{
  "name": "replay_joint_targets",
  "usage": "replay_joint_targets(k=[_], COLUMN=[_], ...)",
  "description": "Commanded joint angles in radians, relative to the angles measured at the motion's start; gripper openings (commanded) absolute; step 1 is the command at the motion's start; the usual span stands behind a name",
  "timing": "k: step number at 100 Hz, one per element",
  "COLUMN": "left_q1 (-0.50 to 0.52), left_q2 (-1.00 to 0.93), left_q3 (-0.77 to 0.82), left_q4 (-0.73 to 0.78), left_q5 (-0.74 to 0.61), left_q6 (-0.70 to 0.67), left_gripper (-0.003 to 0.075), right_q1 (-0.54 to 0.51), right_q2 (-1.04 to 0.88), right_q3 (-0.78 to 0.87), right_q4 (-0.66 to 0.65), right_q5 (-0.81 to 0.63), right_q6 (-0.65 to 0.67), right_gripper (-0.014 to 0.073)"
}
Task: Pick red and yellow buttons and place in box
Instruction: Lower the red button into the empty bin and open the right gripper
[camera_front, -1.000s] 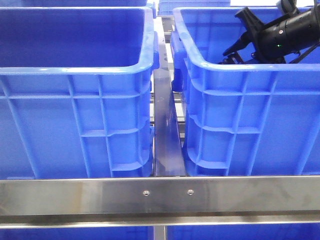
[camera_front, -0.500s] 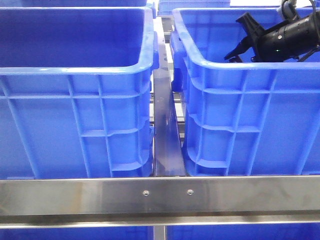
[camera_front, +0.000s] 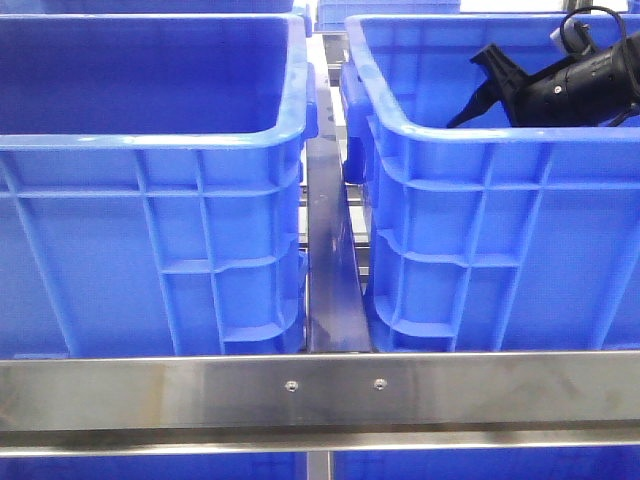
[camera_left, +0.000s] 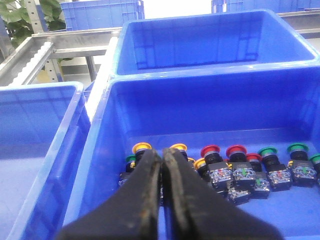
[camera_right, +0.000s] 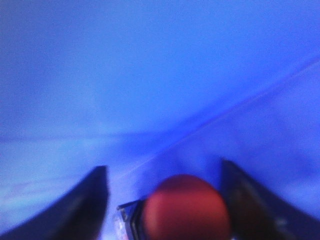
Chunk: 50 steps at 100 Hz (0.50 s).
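My right gripper (camera_front: 466, 88) is low inside the right blue crate (camera_front: 480, 135). In the right wrist view a blurred red button (camera_right: 185, 207) with a dark body sits between the fingers of the gripper (camera_right: 163, 167), against one of them. The fingers stand wide apart around it. My left gripper (camera_left: 162, 152) is shut and empty, hovering over a blue crate (camera_left: 100, 150) with a row of buttons. Yellow buttons (camera_left: 141, 147) lie just past its tips and red buttons (camera_left: 210, 150) lie beside them. The left gripper is out of the front view.
Green buttons (camera_left: 267, 150) lie in the same row. A second blue crate (camera_front: 150, 140) stands on the left in the front view, across a steel rail (camera_front: 335, 290). More blue crates (camera_left: 200, 40) stand behind. A steel bar (camera_front: 320, 390) runs along the front.
My right gripper has gone down inside the right crate, its fingers at the same spread.
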Motion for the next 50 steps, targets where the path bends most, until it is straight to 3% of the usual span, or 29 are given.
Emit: replay_joint_targets(k=[1,50], left_q1=[0.002,0.002], left_q2=[0.009,0.009], left_q3=[-0.025,-0.025], left_q4=[0.001,0.001], left_q5=[-0.082,-0.082], left_q6=[-0.010,-0.010], left_gripper=[-0.0019,-0.0019], right_q1=[-0.006,-0.007], right_q2=[-0.060,-0.061], right_q3=[-0.025,-0.025], right_q4=[0.009,-0.014], right_q5=[0.013,-0.065], right_q6=[-0.018,-0.079], right_gripper=[0.0552,0.0565])
